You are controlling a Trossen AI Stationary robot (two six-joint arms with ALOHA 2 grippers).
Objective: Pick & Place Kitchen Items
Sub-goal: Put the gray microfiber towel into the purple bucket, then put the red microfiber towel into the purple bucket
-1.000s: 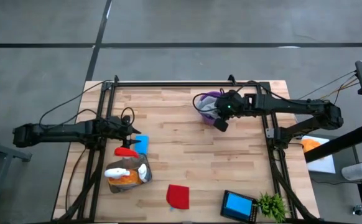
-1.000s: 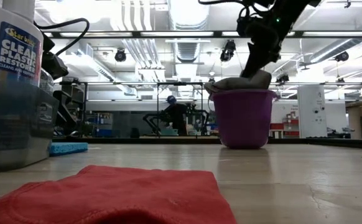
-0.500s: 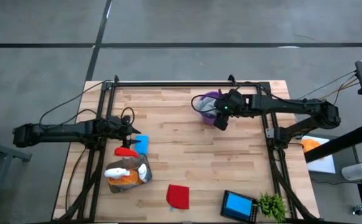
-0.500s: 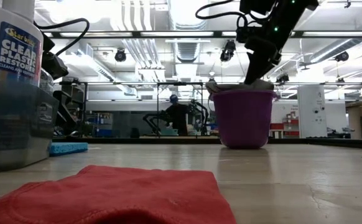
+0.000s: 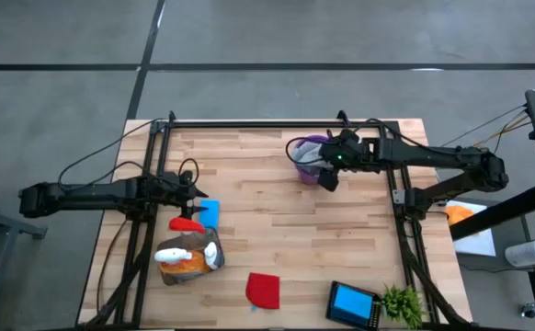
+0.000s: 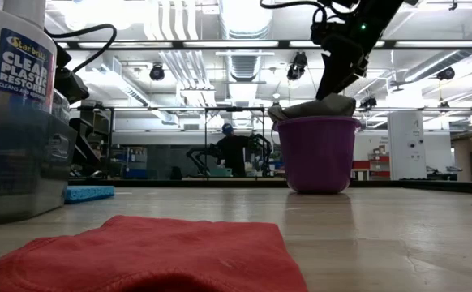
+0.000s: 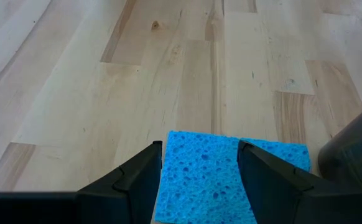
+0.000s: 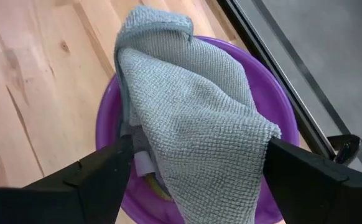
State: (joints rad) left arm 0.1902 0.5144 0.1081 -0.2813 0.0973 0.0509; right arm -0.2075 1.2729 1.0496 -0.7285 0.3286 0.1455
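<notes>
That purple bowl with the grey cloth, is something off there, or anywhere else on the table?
Mildly. The grey cloth is heaped over the purple bowl, draping past its rim rather than lying tucked inside, with the open right gripper straddling it. The bottles stand upright in a grey bin. Nothing looks spilled or damaged.

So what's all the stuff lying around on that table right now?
Bowl: one, purple, far side, right of middle.
Grey cloth: one, draped in the bowl.
Sponge: one, blue, left side.
Bottles: several, red and white tops, standing in a grey bin near the left front.
Red cloth: one, front middle.
Tablet: one, blue screen, front right.
Plant: one, green, front right corner.
Left gripper: open, over the sponge.
Right gripper: open, above the bowl.
</notes>
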